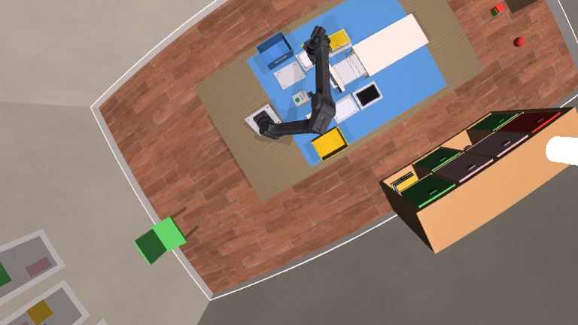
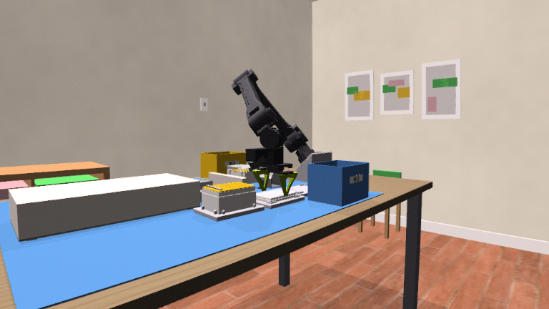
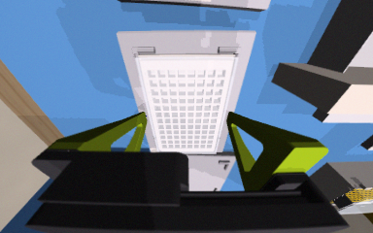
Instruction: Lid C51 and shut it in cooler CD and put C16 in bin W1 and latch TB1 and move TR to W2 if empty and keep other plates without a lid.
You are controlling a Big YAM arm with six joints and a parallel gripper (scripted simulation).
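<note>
Start from the gripper (image 3: 186, 116) spread wide, holding nothing, with 1 green finger beside each long side of the white gridded piece (image 3: 186, 83) lying in its grey nest (image 3: 127, 49). Cannot tell whether plate or lid; check against the record before closing. Lower squarely, stay centred along its length, close across the short width only with both pads below the top edge, then lift level to avoid catching the 2 clips at the far end. Just beside, note the blue bin (image 2: 337, 182), with nothing visible inside from above, and the tip rack (image 2: 229, 196), topped with yellow tips, so probably to be left. Farther on, find the cooler's drawer (image 1: 347, 70) pulled open and apparently bare, the black plate (image 1: 367, 95) and white plate (image 1: 345, 108) in their nests, and lastly the yellow bin (image 1: 329, 142), seemingly holding nothing.
</note>
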